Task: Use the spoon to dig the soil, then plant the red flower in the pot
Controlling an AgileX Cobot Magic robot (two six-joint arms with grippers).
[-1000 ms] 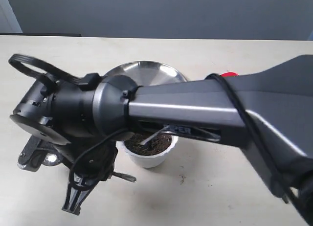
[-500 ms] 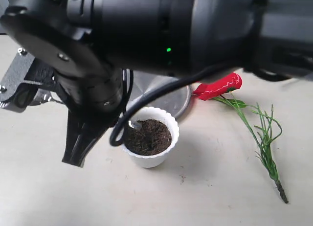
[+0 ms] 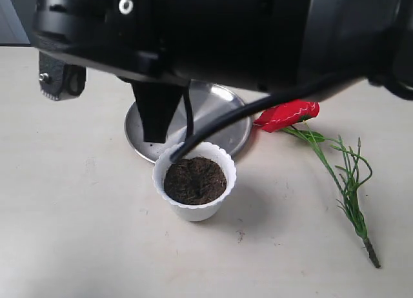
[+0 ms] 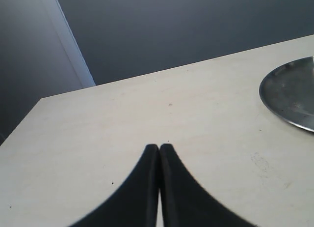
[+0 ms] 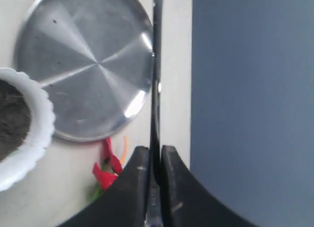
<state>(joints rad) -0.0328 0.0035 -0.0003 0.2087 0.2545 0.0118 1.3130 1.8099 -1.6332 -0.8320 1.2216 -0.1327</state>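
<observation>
The white pot (image 3: 193, 209) stands in mid-table, full of dark soil (image 3: 195, 180); it also shows in the right wrist view as the pot (image 5: 34, 138). My right gripper (image 5: 155, 149) is shut on the spoon (image 5: 156, 84), whose thin handle runs past the steel plate's edge; its bowl is out of view. In the exterior view a black part of the right wrist (image 3: 155, 114) hangs just above and behind the pot. The red flower (image 3: 287, 115) lies on the table right of the pot, stem trailing forward. My left gripper (image 4: 159, 146) is shut on nothing, over bare table.
A round steel plate (image 3: 219, 127) lies right behind the pot, its rim also in the left wrist view (image 4: 289, 97). The right arm's black body and a cable (image 3: 271, 104) fill the top of the exterior view. A grey wall rises past the table's far edge.
The right arm has risen and swung up and back over the plate. The spoon, which was stuck in the soil a second ago, has come out of the pot. The flower is uncovered.
</observation>
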